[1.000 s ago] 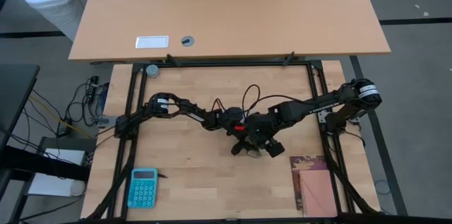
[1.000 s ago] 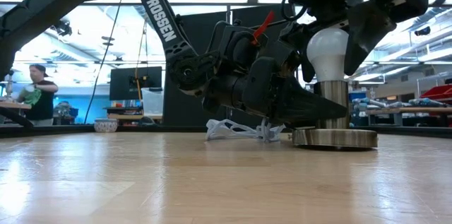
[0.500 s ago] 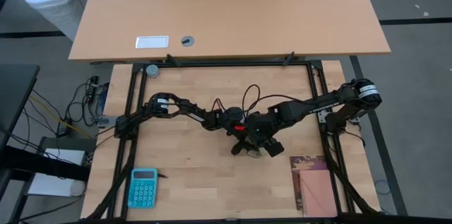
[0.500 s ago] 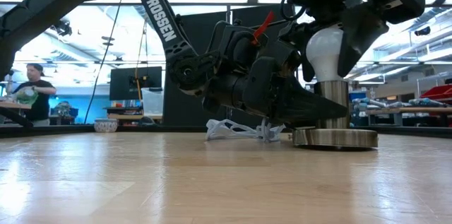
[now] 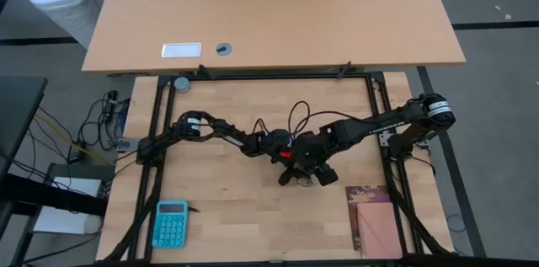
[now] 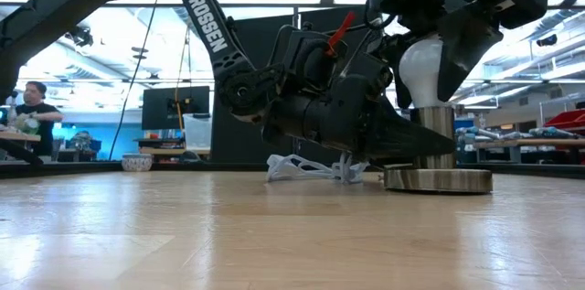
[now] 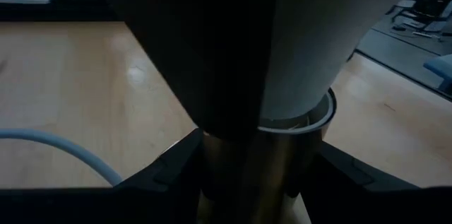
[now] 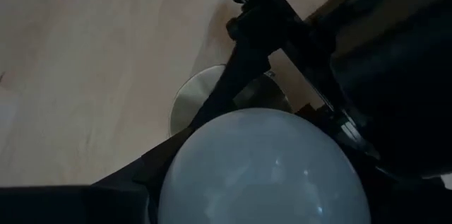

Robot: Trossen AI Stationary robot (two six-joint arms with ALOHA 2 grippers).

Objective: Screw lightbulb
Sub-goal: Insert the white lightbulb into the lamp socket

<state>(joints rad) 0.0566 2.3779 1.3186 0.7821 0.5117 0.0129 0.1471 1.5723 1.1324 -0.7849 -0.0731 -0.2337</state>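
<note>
The white lightbulb (image 6: 426,69) stands upright with its narrow end in the metal socket stem (image 6: 437,134), which rises from a round flat base disc (image 6: 437,180) on the wooden table. My left gripper (image 6: 413,144) reaches in level and is shut on the stem. My right gripper (image 6: 428,57) comes down from above and is shut on the bulb's globe (image 8: 261,171). In the high view both grippers meet at mid-table (image 5: 305,168) and hide the bulb. My left gripper has the socket stem (image 7: 282,167) between its two fingers (image 7: 166,174), just under the bulb's neck. It comes level from the table's left, fingers across the upright stem. The base disc rests flat on the table. My right gripper pinches the bulb's globe (image 6: 441,61) between its two fingers (image 6: 468,43), one on each side. It comes from above, slanting down. The bulb stands upright, its lower end inside the socket's collar (image 7: 318,114).
A coiled white cable (image 6: 311,169) lies behind the socket. A blue calculator (image 5: 171,223) sits near the front left, a brown and pink notebook (image 5: 375,221) at the front right. A black frame (image 5: 156,132) borders the work area.
My right gripper's fingers have closed in on the bulb's globe: the gap beside the globe seen a second ago is gone. Its wrist has rolled a little about the bulb. Both hands have stayed in place.
</note>
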